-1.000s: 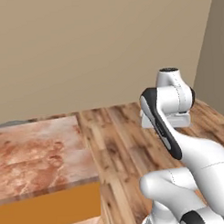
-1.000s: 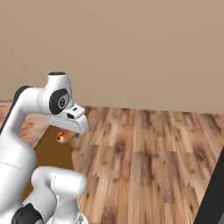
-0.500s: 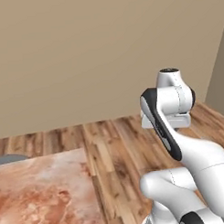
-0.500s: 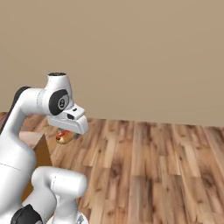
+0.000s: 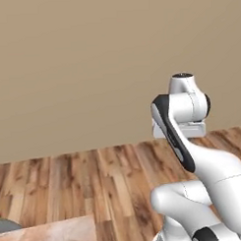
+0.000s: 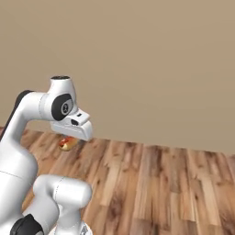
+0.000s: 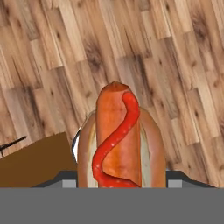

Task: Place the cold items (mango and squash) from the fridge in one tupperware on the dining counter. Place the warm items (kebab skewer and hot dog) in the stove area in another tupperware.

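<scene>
The white arm (image 5: 192,159) is folded up high, with the wrist bent down. The gripper (image 6: 69,142) points downward — its jaws are closed on the hot dog (image 7: 119,144) between them.

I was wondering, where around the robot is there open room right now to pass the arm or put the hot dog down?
The wood floor lies bare from the beige wall to the robot's base. The marbled counter corner in the left base view has a bare patch beside a grey rim. The gripper is crowded, with the hot dog between its fingers.

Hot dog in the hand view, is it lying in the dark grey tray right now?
No. The hot dog sits up in the tool with wooden floor behind it, not in any tray.
</scene>
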Tool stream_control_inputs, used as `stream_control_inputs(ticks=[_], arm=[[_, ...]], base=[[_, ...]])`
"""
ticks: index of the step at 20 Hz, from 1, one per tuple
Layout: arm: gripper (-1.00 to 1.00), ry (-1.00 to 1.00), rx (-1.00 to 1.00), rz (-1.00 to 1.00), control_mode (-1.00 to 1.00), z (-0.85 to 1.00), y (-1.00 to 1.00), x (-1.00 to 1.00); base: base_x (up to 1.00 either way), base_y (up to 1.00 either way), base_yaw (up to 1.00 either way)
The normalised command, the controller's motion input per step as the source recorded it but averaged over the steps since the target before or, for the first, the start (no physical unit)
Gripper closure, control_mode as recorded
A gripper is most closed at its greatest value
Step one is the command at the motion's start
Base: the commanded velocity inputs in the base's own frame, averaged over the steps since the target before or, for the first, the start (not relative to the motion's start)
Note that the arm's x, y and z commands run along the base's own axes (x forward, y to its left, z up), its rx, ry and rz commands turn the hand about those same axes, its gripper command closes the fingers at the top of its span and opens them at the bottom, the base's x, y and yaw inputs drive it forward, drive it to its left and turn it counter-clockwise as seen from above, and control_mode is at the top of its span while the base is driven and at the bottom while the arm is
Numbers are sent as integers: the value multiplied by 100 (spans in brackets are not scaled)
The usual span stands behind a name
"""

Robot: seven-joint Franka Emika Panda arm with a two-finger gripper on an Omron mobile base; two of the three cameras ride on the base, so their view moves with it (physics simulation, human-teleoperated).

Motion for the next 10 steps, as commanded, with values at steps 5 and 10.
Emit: stream_control_inputs(ticks=[5, 10], arm=[[100, 0, 0, 0, 100, 0, 0, 0], [100, 0, 0, 0, 100, 0, 0, 0]], base=[[100, -49, 51], [100, -19, 67]])
